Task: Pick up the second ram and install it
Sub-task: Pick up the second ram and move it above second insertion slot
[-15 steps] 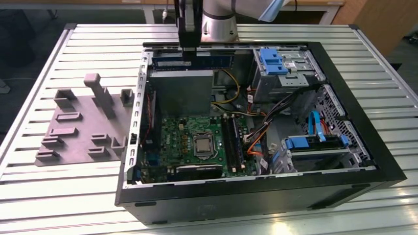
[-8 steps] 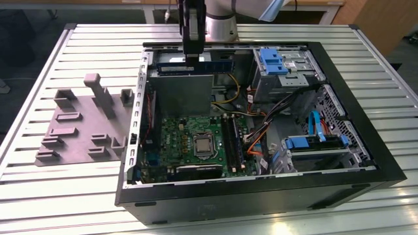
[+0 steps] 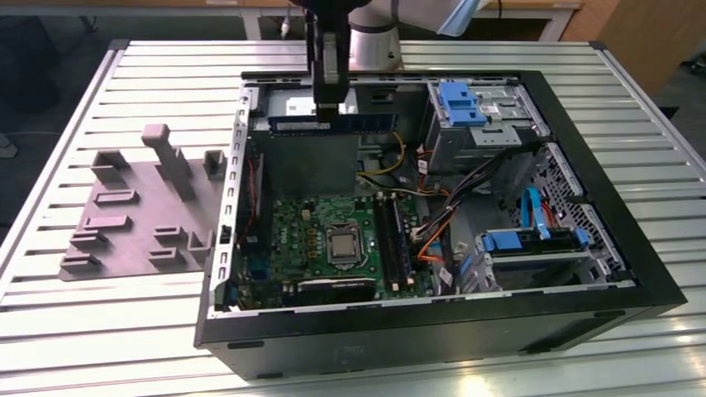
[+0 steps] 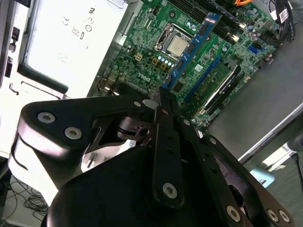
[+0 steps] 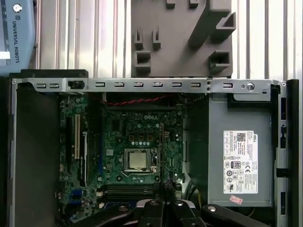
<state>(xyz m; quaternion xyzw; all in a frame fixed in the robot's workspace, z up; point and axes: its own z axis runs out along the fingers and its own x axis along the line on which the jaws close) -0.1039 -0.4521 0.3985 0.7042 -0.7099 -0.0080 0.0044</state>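
My gripper (image 3: 326, 112) is shut on the second ram (image 3: 353, 122), a thin blue memory stick held level above the rear of the open computer case (image 3: 617, 289). In the second wrist view the stick (image 4: 191, 49) juts out from the closed fingertips (image 4: 162, 105), over the green motherboard (image 4: 151, 42). In the first wrist view it shows edge-on as a thin line (image 5: 163, 151) above the gripper (image 5: 164, 189). The long black memory slots (image 3: 392, 236) lie on the motherboard (image 3: 303, 236), lower and nearer the front than the held stick.
A grey part fixture (image 3: 144, 207) lies on the slatted table at the exterior view's left of the case. Inside the case are the power supply (image 5: 241, 161), drive cages with blue latches (image 3: 464, 103), orange and blue cables (image 3: 441, 231), and the processor socket (image 3: 344, 246).
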